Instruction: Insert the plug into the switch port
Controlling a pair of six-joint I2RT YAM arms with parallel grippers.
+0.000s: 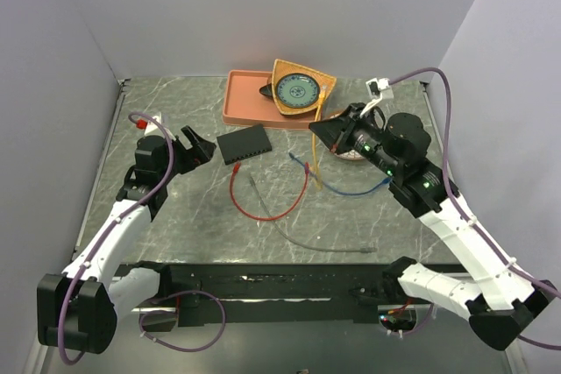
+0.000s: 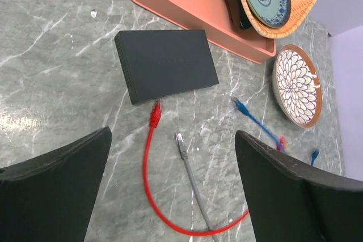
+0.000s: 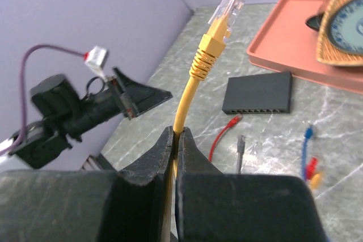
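The switch (image 1: pixel 245 144) is a flat black box lying on the marble table left of centre, also seen in the left wrist view (image 2: pixel 167 65) and the right wrist view (image 3: pixel 258 93), where its row of ports faces the camera. My right gripper (image 3: pixel 177 134) is shut on a yellow cable (image 1: pixel 316 177). The cable's yellow plug (image 3: pixel 225 15), with its clear tip, stands up above the jaws, in the air to the right of the switch. My left gripper (image 2: pixel 173 157) is open and empty, hovering just left of the switch (image 1: pixel 197 144).
Red (image 2: pixel 154 114), grey (image 2: pixel 181 143) and blue (image 2: pixel 238 105) cables lie loose on the table in front of the switch. A salmon-pink tray (image 1: pixel 241 102) at the back holds a basket with a blue plate (image 1: pixel 298 89). A patterned plate (image 2: pixel 296 85) sits under the right arm.
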